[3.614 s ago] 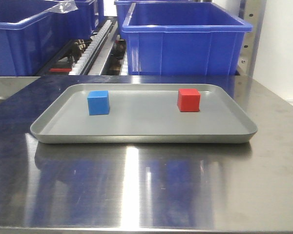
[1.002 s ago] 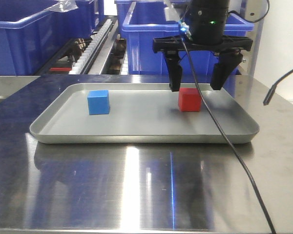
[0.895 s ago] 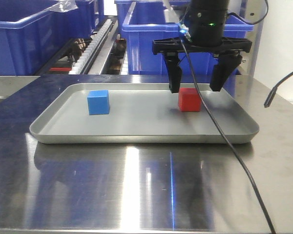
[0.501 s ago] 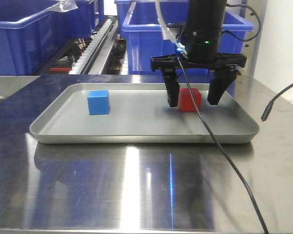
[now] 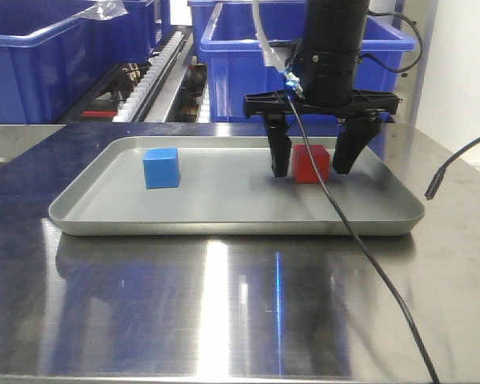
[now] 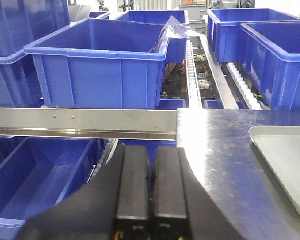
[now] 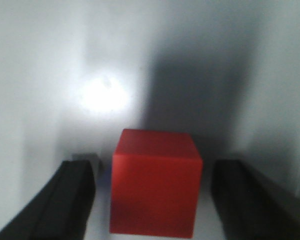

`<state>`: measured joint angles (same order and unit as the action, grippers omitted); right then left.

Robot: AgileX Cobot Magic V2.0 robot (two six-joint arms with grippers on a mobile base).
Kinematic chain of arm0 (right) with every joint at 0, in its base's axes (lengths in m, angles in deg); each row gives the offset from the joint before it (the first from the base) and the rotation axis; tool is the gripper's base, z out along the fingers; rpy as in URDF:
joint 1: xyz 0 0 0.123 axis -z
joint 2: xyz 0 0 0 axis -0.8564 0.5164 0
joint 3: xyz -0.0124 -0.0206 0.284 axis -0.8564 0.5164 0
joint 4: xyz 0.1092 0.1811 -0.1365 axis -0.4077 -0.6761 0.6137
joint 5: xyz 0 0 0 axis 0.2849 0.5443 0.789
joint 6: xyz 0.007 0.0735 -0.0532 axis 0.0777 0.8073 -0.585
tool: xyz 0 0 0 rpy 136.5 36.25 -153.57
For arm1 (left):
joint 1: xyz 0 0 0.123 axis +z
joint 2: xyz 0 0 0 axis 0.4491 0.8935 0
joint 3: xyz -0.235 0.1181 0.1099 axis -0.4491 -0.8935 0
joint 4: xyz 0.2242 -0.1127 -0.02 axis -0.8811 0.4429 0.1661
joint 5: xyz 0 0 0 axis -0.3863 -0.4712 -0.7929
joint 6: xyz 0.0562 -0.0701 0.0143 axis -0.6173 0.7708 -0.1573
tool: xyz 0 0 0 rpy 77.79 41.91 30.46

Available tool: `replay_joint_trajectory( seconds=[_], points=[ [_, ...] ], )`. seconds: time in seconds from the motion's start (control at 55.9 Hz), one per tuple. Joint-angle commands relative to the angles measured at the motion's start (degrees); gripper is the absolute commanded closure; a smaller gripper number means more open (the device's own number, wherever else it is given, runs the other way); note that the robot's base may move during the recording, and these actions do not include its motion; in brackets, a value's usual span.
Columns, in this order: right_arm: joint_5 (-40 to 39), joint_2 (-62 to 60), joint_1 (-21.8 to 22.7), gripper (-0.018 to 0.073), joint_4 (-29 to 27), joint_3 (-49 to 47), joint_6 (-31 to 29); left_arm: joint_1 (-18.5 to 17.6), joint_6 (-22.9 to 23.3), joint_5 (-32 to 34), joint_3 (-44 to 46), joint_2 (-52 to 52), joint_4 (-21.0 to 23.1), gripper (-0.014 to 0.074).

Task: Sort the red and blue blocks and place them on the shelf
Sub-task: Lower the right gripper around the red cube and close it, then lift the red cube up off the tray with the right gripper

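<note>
Small matte red cube (image 5: 311, 163), right side of shallow grey metal tray (image 5: 224, 227): straddled by black right gripper (image 5: 310, 167), jaws wide, apparently not touching; off-centre closing could shove or tip it.

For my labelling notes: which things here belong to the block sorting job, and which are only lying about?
Job: red block, blue block, shelf, right tool open, either side of the red block.
Lying about: tray, table, black cable, left tool shut.
</note>
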<state>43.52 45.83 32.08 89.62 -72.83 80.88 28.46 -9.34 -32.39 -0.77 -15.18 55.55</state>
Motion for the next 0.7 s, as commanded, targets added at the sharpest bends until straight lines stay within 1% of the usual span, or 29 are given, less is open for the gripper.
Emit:
replay_joint_trajectory(
  seconds=[0.0,0.072,0.125,0.483,0.573,0.68],
  points=[
    [-1.3,-3.4,0.2,0.0107,0.0,-1.9,-0.6,0.1,0.5,5.0,-1.6,-1.3,0.3,0.0517],
    [-1.2,-3.4,0.2,0.0157,0.0,-1.9,-0.6,0.1,0.5,5.0,-1.6,-1.3,0.3,0.0517],
    [-1.0,-3.4,0.2,0.0176,0.0,-1.9,-0.6,0.1,0.5,5.0,-1.6,-1.3,0.3,0.0517],
    [-0.4,-4.9,0.2,0.0176,0.1,-1.9,-0.8,0.1,0.5,5.0,-1.6,-1.3,0.3,0.0517],
    [-0.4,-6.4,0.2,0.0176,0.1,-1.9,-3.1,0.1,0.5,5.0,-1.6,-1.3,0.3,0.0517],
    [-1.3,-9.1,0.5,0.0176,0.1,-1.6,-9.5,0.1,0.5,5.0,-1.6,-1.3,0.3,0.0517]
  ],
)
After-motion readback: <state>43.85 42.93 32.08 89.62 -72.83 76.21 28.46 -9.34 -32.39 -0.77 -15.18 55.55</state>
